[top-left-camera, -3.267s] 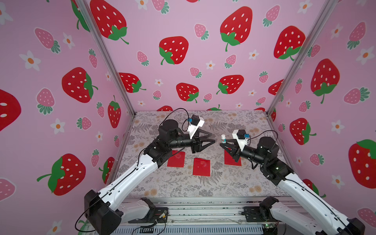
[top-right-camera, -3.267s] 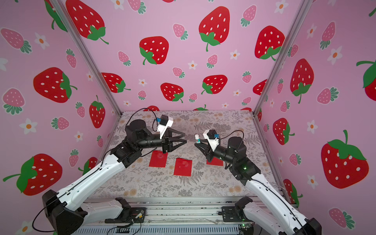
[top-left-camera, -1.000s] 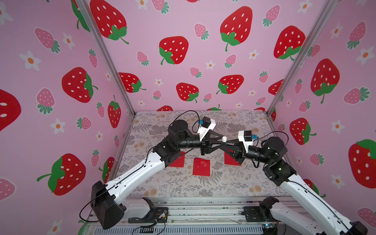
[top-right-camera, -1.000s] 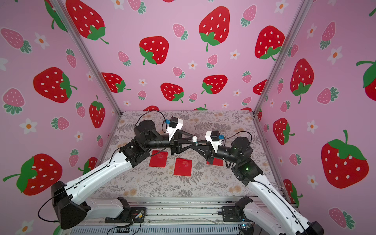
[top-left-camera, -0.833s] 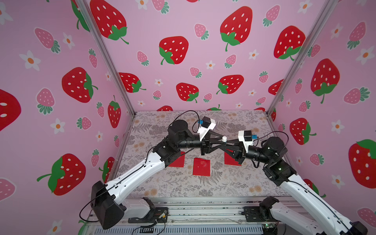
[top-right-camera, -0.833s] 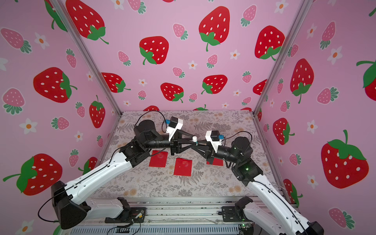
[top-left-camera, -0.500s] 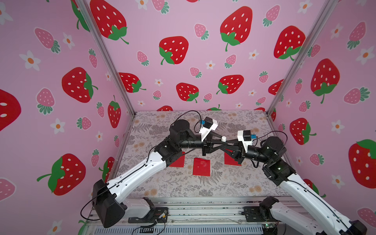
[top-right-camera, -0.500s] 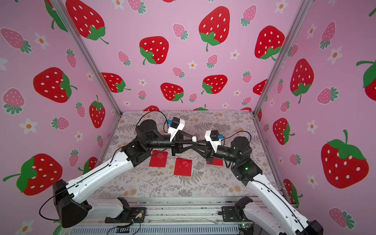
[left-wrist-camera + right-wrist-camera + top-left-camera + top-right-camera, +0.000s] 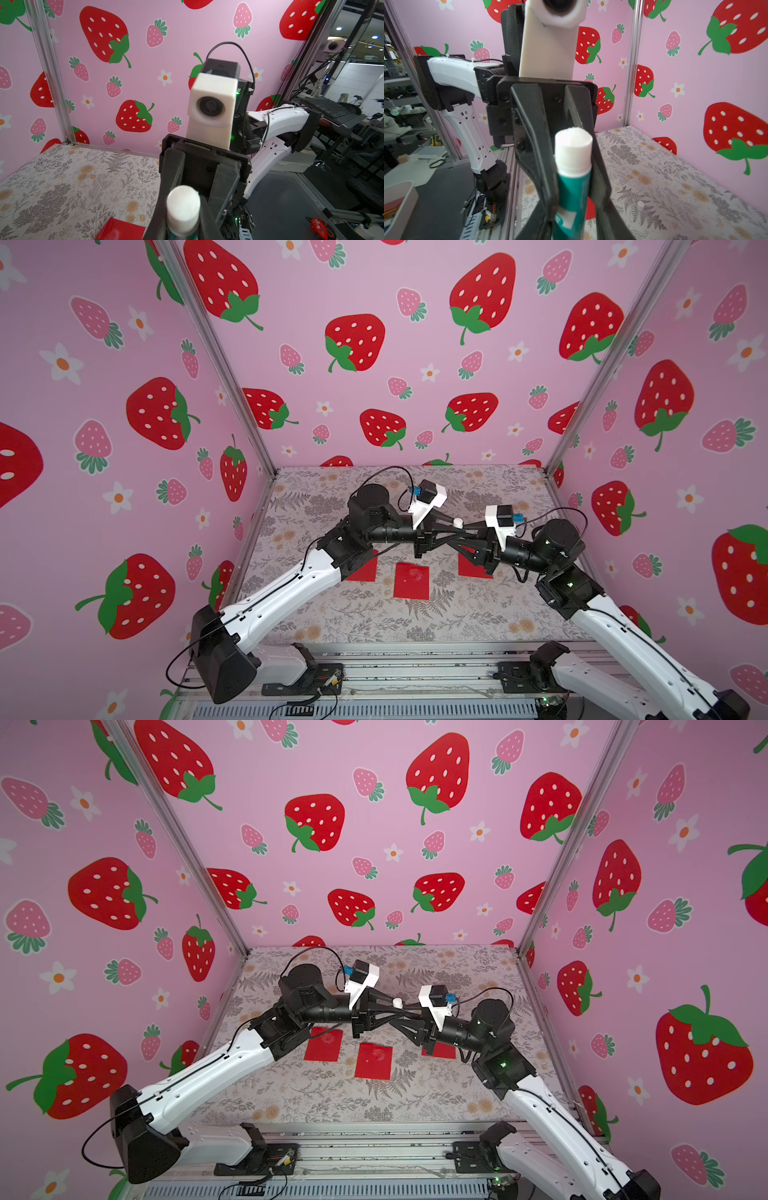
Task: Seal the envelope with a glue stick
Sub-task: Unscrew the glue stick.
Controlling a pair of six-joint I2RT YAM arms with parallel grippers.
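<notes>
Left end effector (image 9: pixel 457 529) around midair glue stick (image 9: pixel 572 182)

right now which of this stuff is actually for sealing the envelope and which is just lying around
For the job:
- slim white glue stick with teal label, held in the air
- three flat red paper envelopes; I cannot tell which one gets sealed

Lying about:
- small white cap-like piece
- white plastic bin, outside the cell
- small red item, on the floor outside
</notes>
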